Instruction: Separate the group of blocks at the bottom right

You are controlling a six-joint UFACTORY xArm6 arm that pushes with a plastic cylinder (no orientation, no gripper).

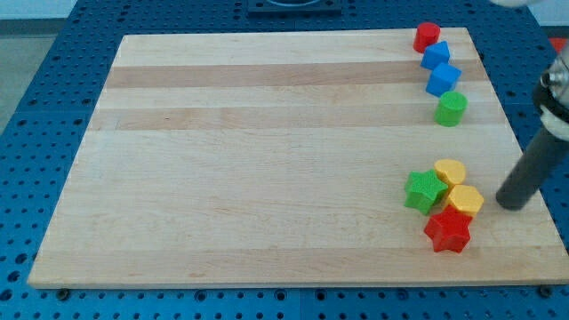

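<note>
Tip (510, 204) only, no claw to spread or pinch; in motion right of cluster, apart, ready to drive left. Green star (424, 190), yellow round (451, 171), yellow hexagon (465, 199), red star (448, 231) touching at bottom right.

My tip (510, 204) is down on the wooden surface (267, 160) at the view's right, just right of the bottom-right group and apart from it. That group: green star block (425, 191), yellow round block (451, 172) above a yellow hexagon block (465, 200), red star block (448, 231) lowest; all four bunched and touching. Along the view's top right runs a line: red block (427, 36), two blue blocks (436, 55) (443, 79), green cylinder block (451, 108).
</note>
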